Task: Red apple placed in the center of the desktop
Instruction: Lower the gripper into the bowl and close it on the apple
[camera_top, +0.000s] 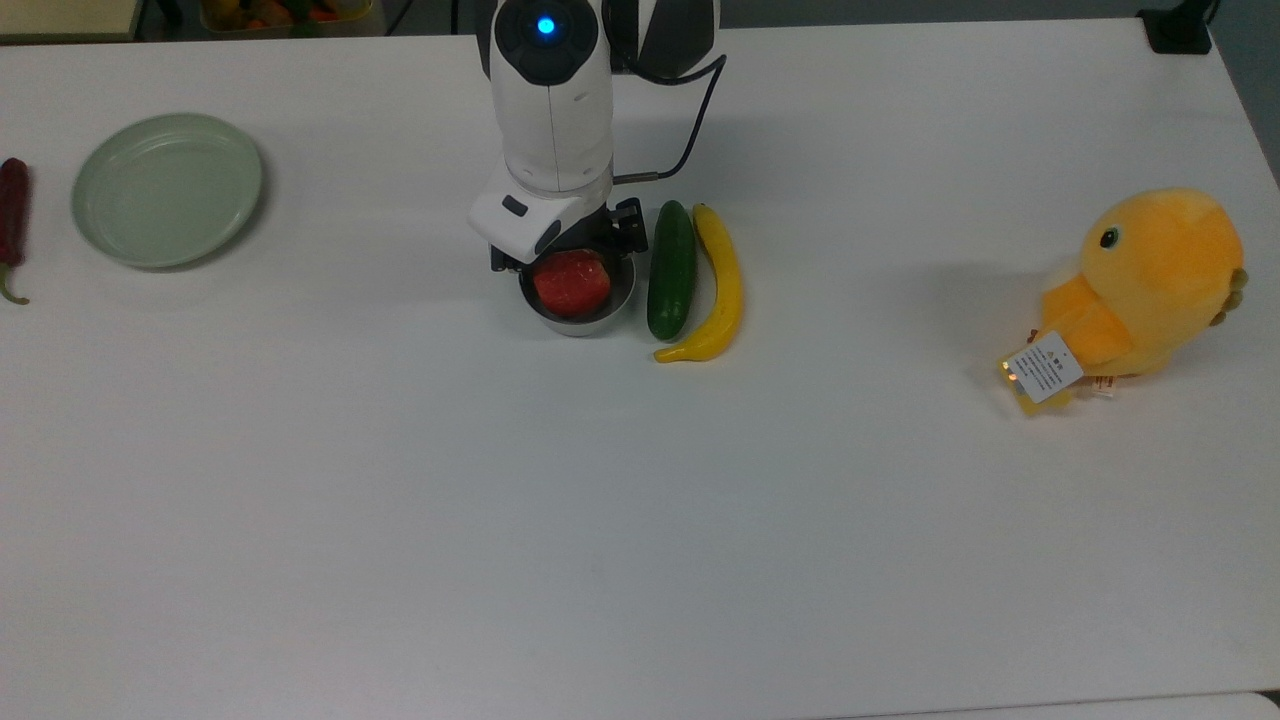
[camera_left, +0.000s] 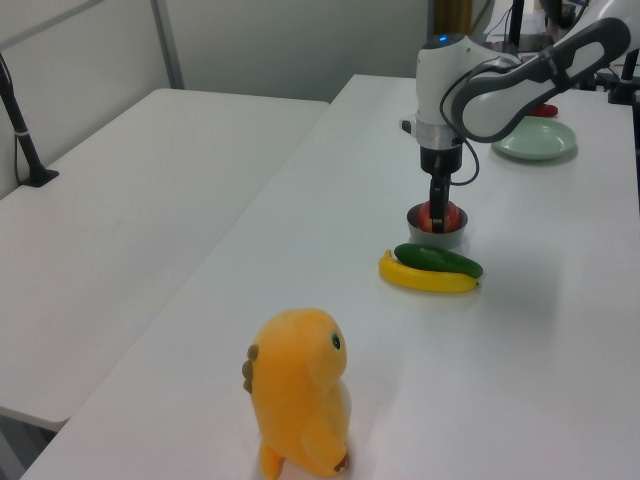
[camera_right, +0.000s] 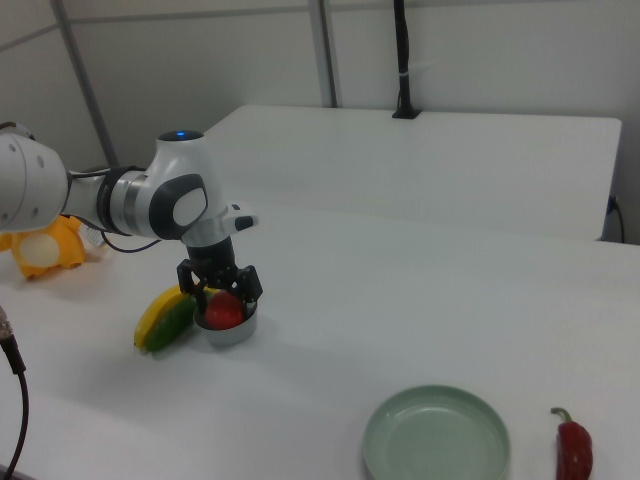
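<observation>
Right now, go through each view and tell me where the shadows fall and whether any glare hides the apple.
Top view: a soft shadow lies on the desktop at the plush toy's left; no glare on the red apple. Left view: a finger hides a strip of the apple; lighting is even. Right view: faint shadow beside the bowl; apple clearly lit.
</observation>
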